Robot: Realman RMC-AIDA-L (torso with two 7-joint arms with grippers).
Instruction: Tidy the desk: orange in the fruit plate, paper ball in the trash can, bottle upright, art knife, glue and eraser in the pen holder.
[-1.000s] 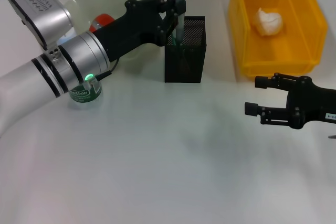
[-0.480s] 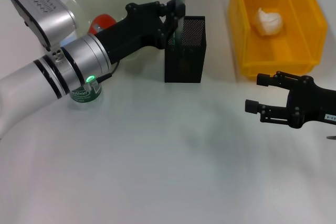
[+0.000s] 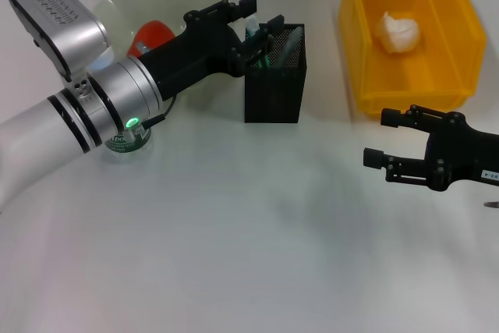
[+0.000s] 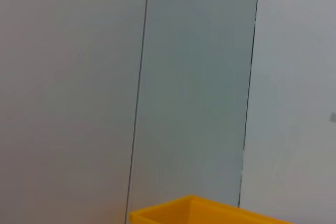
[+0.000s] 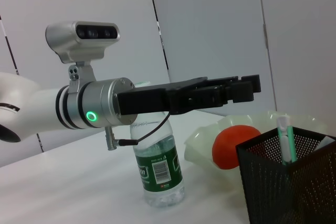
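With art knife (image 3: 260,43) now standing inside pen holder (image 3: 275,76), we see left gripper (image 3: 261,21) just above holder rim, jaws spread, empty. We judge: lift straight up, avoid snagging mesh. Right gripper (image 3: 383,140) idle beside trash can (image 3: 405,37), jaws spread.

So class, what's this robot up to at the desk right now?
The left gripper is open above the pen holder, where the art knife now stands. The orange sits in the fruit plate, the paper ball in the trash can, the bottle upright. The right gripper waits open.
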